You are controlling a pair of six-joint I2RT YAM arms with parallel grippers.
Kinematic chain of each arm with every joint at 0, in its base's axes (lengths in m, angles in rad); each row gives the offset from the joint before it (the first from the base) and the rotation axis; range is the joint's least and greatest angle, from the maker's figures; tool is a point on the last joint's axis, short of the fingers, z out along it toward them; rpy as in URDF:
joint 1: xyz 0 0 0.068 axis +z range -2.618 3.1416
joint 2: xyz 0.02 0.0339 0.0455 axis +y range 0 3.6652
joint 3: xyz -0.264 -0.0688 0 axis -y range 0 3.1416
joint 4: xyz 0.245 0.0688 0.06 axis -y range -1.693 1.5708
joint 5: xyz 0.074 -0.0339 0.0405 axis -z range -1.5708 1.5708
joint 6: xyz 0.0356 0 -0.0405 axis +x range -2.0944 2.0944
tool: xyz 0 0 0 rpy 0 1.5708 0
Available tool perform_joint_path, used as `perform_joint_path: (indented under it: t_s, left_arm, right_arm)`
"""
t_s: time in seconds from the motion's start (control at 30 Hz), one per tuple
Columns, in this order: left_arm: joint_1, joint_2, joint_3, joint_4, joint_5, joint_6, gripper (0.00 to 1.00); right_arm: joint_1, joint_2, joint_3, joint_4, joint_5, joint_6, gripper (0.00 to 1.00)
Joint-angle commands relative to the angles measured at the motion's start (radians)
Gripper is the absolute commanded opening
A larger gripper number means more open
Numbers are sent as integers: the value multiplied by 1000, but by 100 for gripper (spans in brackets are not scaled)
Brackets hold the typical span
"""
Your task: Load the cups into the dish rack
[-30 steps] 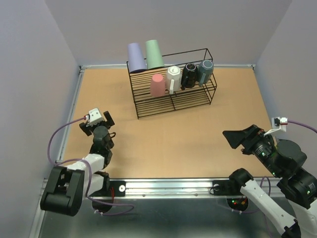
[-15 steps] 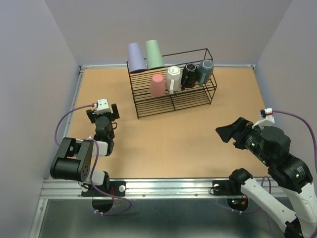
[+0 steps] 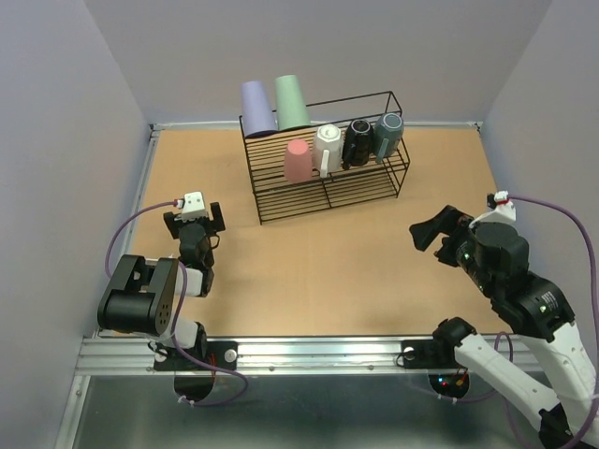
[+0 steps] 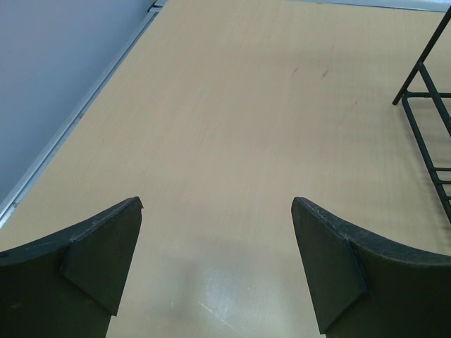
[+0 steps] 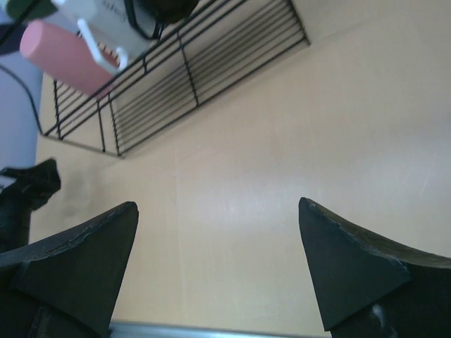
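Right pincer [image 3: 430,224] shifted, dish rack [image 3: 323,198] well apart

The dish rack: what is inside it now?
Six in all: lavender tumbler and green tumbler at the back; pink tumbler, white mug, black mug, grey-blue mug before them. The front shelf of the dish rack is bare. Wire under them is visible.

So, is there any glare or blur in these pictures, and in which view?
Left wrist: a pale sheen on the table between the fingers, otherwise sharp. Right wrist: the pink cup and white mug look washed out and slightly soft. Top external: even light, no glare, the dish rack crisp.
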Motion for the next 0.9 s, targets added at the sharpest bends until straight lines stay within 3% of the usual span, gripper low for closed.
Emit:
perform_joint_path:
  t_s: [0.0,0.13,0.2,0.4,0.67,0.8,0.87]
  left_arm:
    - [6,-10,5,302,1,-2,99]
    - [6,-9,5,302,-1,-2,99]
    - [4,-10,5,302,-1,-2,99]
    - [6,-10,5,302,-1,-2,99]
    - [6,-10,5,301,-1,-2,99]
    - [4,-10,5,302,-1,-1,99]
    - [6,-10,5,299,0,-2,99]
  right_arm:
    - [6,-8,-92,155,240,-69,100]
    - [6,-40,-257,360,443,-196,100]
    - [6,-45,-341,518,492,-342,100]
    - [4,99,-568,848,463,-594,100]
    - [-111,205,-768,1209,353,-634,100]
    - [-215,303,-797,1319,272,-580,100]
    - [-272,368,-785,1333,329,-498,100]
